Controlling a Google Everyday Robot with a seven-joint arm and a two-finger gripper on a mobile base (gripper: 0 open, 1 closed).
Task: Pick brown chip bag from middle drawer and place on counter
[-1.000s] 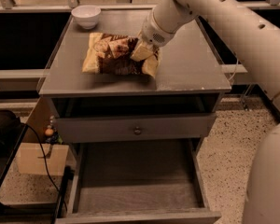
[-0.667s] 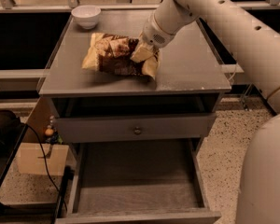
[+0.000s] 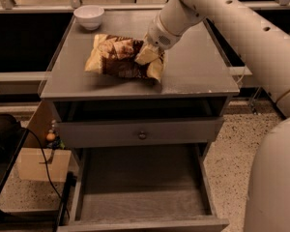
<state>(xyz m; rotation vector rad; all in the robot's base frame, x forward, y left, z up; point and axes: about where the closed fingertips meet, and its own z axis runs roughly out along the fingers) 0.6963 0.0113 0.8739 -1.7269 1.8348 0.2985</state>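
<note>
The brown chip bag (image 3: 117,57) lies flat on the counter (image 3: 193,76), near its middle. It is dark brown with cream-tan ends. My gripper (image 3: 150,62) comes in from the upper right on the pale arm and sits at the bag's right end, touching it. The middle drawer (image 3: 140,197) is pulled out at the bottom of the cabinet, and its grey floor is bare.
A white bowl (image 3: 89,16) stands at the counter's back left corner. A grey drawer front with a small round knob (image 3: 142,135) sits just under the counter. A cardboard box (image 3: 41,163) and a black cable (image 3: 43,168) are on the floor to the left.
</note>
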